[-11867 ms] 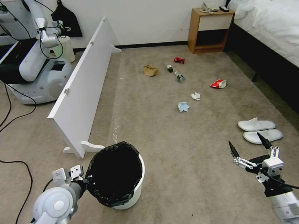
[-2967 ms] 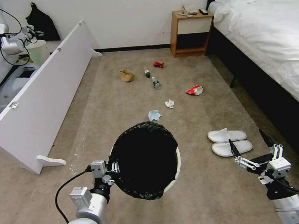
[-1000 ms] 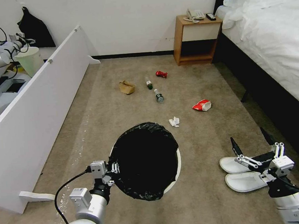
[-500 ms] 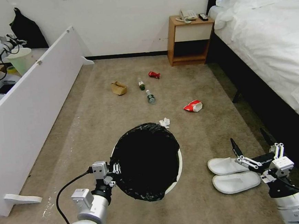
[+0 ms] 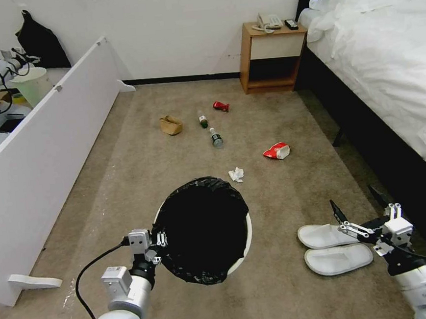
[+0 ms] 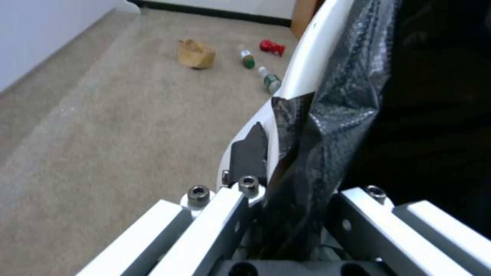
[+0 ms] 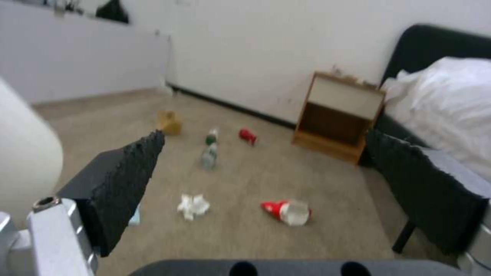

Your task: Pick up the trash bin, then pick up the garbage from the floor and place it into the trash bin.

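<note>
The trash bin (image 5: 247, 235), white with a black bag (image 6: 332, 107) over its rim, hangs tilted off the carpet. My left gripper (image 5: 158, 240) is shut on its left rim; one black finger (image 6: 249, 153) presses the outside wall. My right gripper (image 5: 352, 197) is open and empty, just above two white slippers (image 5: 327, 235) lying side by side. Farther off lie crumpled tissue (image 5: 236, 174), a red-white snack packet (image 5: 276, 150), two green-labelled bottles (image 5: 216, 138), a red wrapper (image 5: 220, 106) and a tan paper bag (image 5: 171, 125). A pale blue scrap (image 7: 134, 218) shows beside the bin's wall.
A long white board (image 5: 49, 138) stands on edge along the left. A bed (image 5: 392, 66) with a dark frame runs down the right, and a wooden nightstand (image 5: 271, 56) stands at the far wall. Another robot and a pale green bin (image 5: 32, 85) are behind the board.
The whole view has advanced over the carpet. The bin stays held in the left gripper and now hides the blue mask. The slippers have come up beneath the right gripper, which dipped slightly.
</note>
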